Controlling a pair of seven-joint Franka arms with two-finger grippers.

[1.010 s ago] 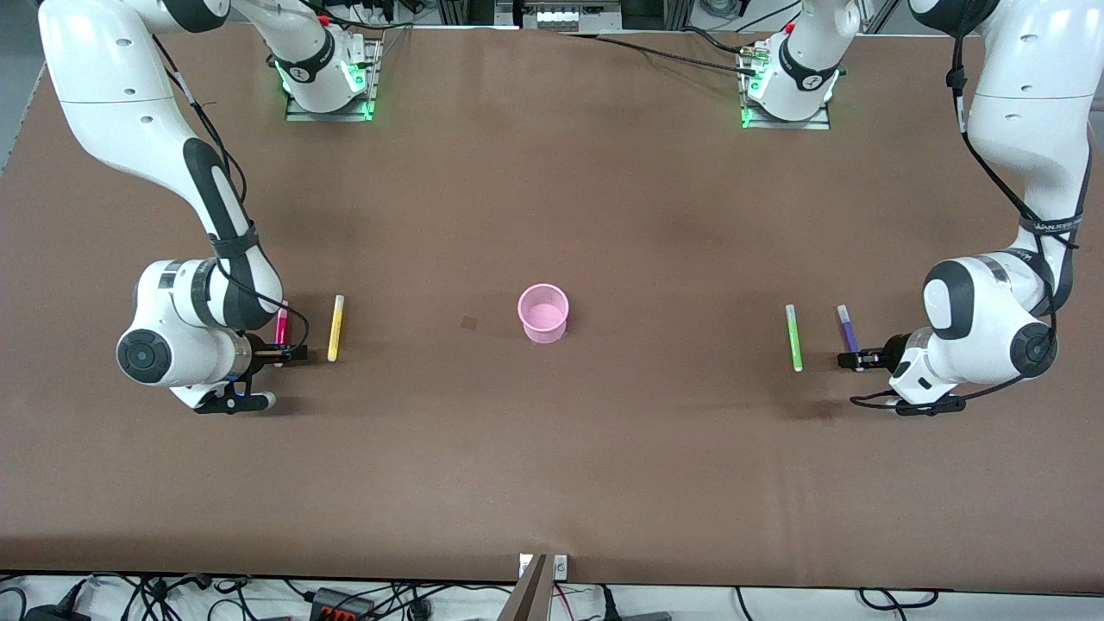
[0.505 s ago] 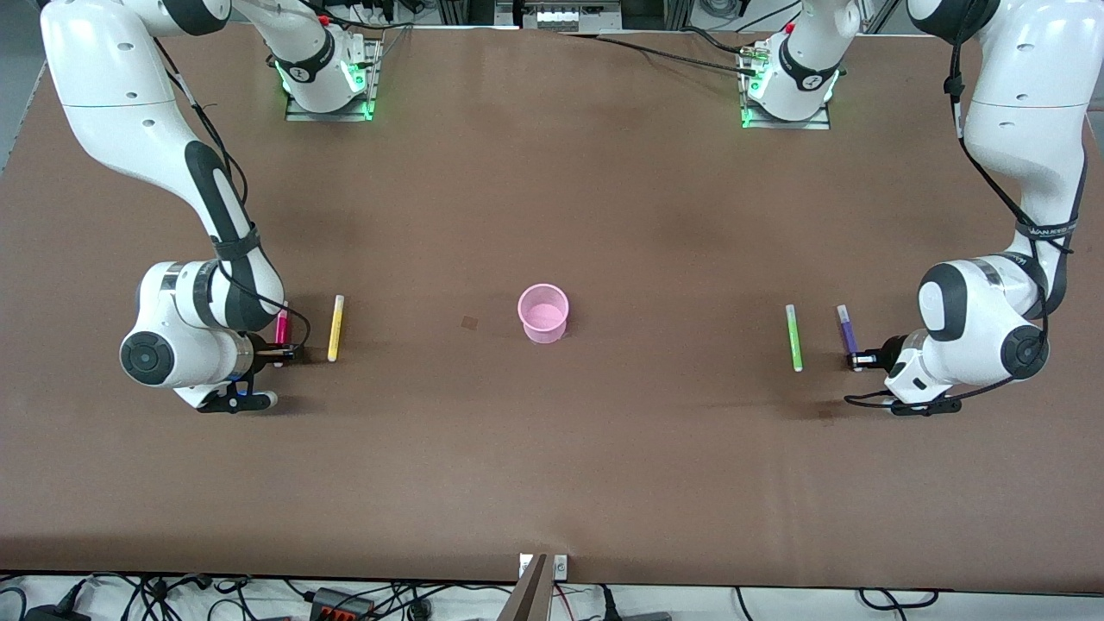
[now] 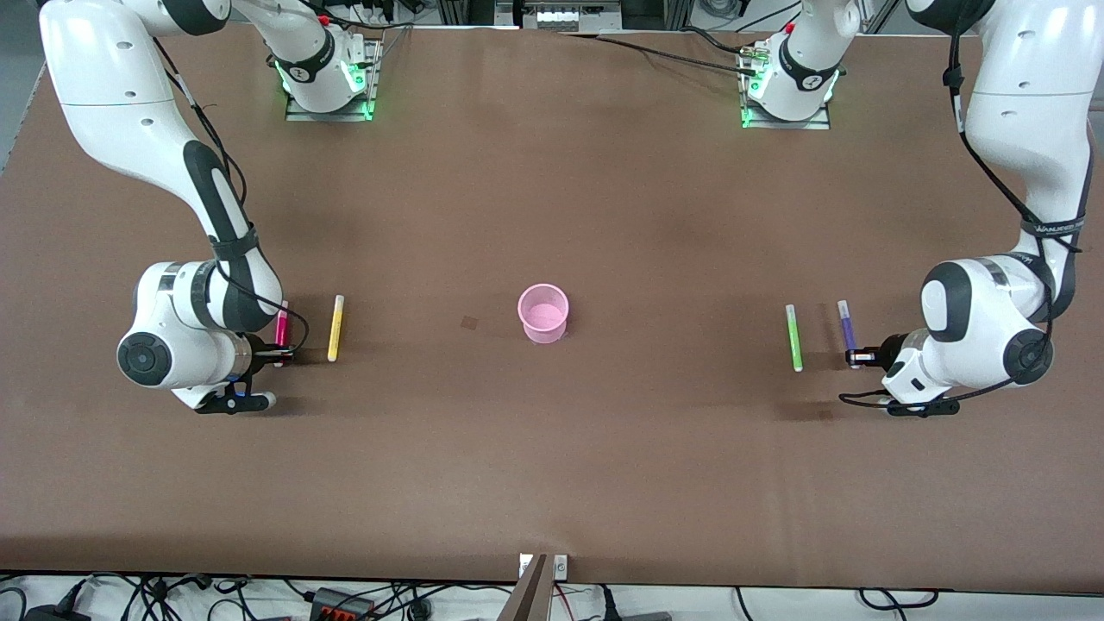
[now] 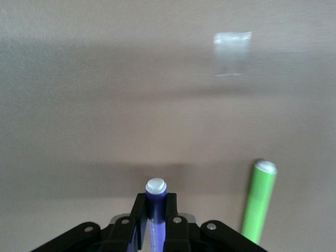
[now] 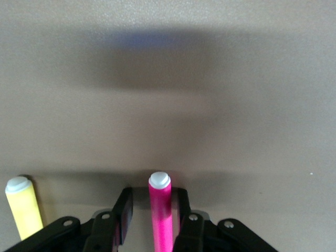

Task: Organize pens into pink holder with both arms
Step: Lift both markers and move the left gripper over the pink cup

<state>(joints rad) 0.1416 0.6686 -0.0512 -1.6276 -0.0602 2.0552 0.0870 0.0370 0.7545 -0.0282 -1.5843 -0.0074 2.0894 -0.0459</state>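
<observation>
Front view. The pink holder (image 3: 543, 313) stands upright near the middle of the brown desk (image 3: 552, 466), well apart from all four pens. Toward the right arm's end of the desk, the yellow pen (image 3: 335, 328) lies flat; the magenta pen (image 3: 281, 324) lies just beside it, closer to that end. The right gripper (image 3: 278, 352) is down at the desk, at the end of the magenta pen nearer the front camera. Toward the left arm's end, the green pen (image 3: 793, 337) lies flat, with the blue-purple pen (image 3: 848, 327) just beside it, closer to that end. The left gripper (image 3: 858, 357) is down at the desk, at the end of the blue-purple pen nearer the front camera.

Left wrist view. The blue-purple pen (image 4: 156, 202) runs between the two fingers (image 4: 139, 216) of the left gripper (image 4: 155, 223), which press against its barrel on either side; its white tip projects past them. The green pen (image 4: 259, 200) lies alongside, apart from the fingers.

Right wrist view. The magenta pen (image 5: 160, 210) lies between the fingers (image 5: 124, 212) of the right gripper (image 5: 154, 216). One finger meets the barrel; a narrow gap shows at the other, so the fingers are slightly spread around the pen. The yellow pen (image 5: 24, 207) lies alongside, outside the fingers.
</observation>
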